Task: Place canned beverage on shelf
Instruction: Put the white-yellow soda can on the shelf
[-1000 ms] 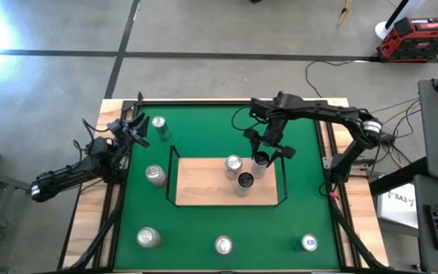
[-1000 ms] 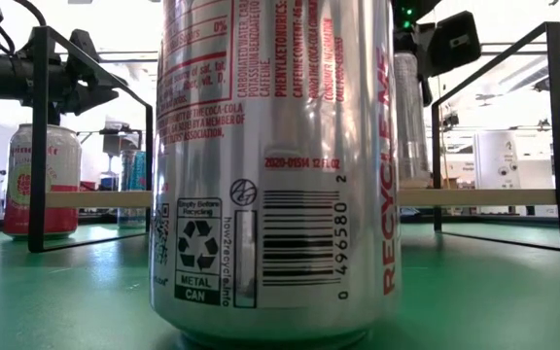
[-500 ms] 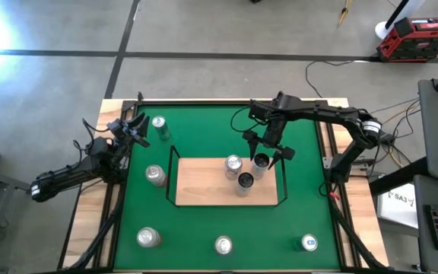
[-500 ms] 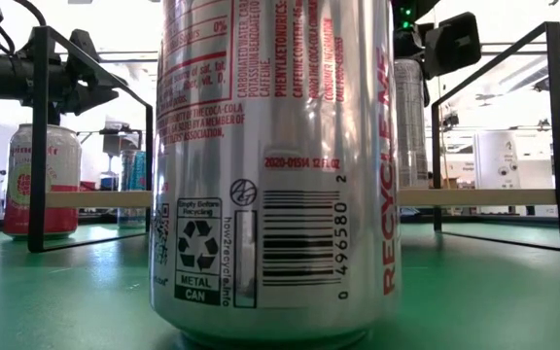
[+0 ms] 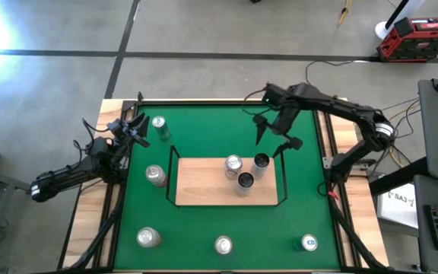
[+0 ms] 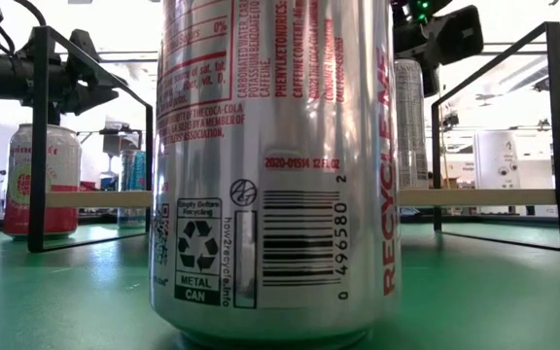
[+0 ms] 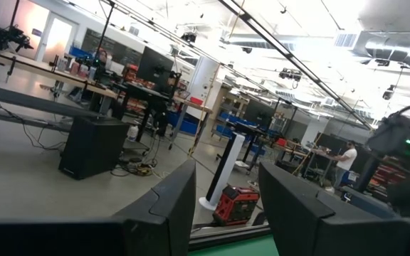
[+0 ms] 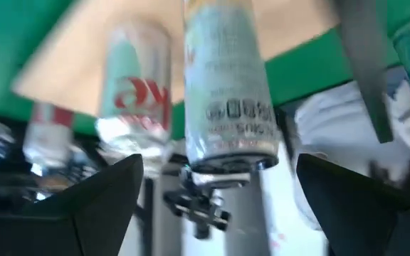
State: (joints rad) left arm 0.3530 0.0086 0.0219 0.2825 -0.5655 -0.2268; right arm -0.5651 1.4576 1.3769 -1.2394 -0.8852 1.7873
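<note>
Green surface [image 5: 219, 221] carries the shelf [image 5: 204, 186], a light wood board w/ thin black rail, sitting mid-surface. Three cans on the shelf, bunched toward its far right corner: a silver-topped can [image 5: 233, 164], a dark-topped can [image 5: 245, 181] and another dark-topped can [image 5: 261, 161] nearest the right rail, all upright and close together; can't tell if they touch. Loose cans on the green: two off the shelf's left side [image 5: 155, 176], [image 5: 158, 124], three along the near edge [image 5: 148, 237], [image 5: 223, 245], [image 5: 309, 243], one of which fills the low view [image 6: 275, 165]. Right tool [image 5: 277, 137] hangs just beyond the shelf's far right corner, fingers spread wide, holding nothing; the right wrist view looks down on a pale can [image 8: 226, 92] standing free between them. Left tool [image 5: 131, 129] waits by the far left corner, partly open and empty. Handling, as a guess: thin aluminium wall, stiff enough if full but dents under hard squeeze, smooth and slippery, fairly hefty if unopened. Best hold is mid-body, fingers on opposite sides, can kept upright. Tight spacing on the shelf means neighbours could tip.
</note>
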